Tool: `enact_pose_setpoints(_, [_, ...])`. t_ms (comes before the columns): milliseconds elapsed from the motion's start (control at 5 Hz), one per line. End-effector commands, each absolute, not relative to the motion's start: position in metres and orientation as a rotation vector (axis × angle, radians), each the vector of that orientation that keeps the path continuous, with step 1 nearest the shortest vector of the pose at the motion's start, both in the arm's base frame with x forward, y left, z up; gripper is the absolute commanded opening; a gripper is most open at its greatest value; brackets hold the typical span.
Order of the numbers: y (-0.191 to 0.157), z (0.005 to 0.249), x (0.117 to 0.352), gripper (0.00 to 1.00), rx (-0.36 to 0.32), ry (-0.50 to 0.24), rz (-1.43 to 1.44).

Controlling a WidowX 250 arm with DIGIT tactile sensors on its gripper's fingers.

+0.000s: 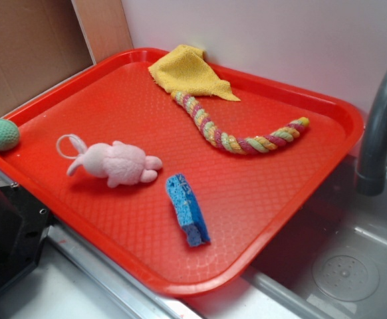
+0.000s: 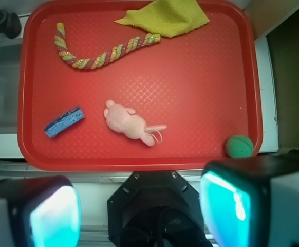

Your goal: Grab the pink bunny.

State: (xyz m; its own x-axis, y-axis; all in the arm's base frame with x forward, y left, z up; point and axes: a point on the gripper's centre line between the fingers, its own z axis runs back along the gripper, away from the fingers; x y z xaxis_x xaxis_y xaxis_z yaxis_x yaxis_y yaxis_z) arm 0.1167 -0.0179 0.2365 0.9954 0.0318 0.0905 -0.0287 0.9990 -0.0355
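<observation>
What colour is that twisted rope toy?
Striped pink, yellow and green rope, clearest in the exterior view.

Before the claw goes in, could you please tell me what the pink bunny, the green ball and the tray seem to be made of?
The pink bunny looks like soft plush fabric: a fuzzy, matte pile with a thin white loop at its ear end. The green ball seems knitted or crocheted yarn, given its stitched, dull surface. The tray is probably hard moulded plastic: red, slightly glossy, with an embossed diamond grid and a raised rim.
</observation>
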Motion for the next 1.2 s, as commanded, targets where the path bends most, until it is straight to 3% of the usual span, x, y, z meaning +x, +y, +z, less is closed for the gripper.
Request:
enact_pose_setpoints(0, [-0.018, 0.236, 0.117, 1.0, -0.034, -0.091, 0.03])
enact_pose_setpoints(200, [-0.01, 0.186, 0.134, 1.0, -0.071, 0.015, -0.126])
enact_pose_setpoints(400, [-0.019, 0.134, 0.152, 1.0, -0.06, 0.159, -0.202])
enact_pose_setpoints(600, [-0.023, 0.086, 0.167, 1.0, 0.01, 0.047, -0.441])
enact_pose_setpoints(800, [-0.026, 0.037, 0.177, 1.0, 0.041, -0.016, -0.568])
enact_pose_setpoints(1000, [-0.031, 0.017, 0.186, 1.0, 0.049, -0.012, -0.618])
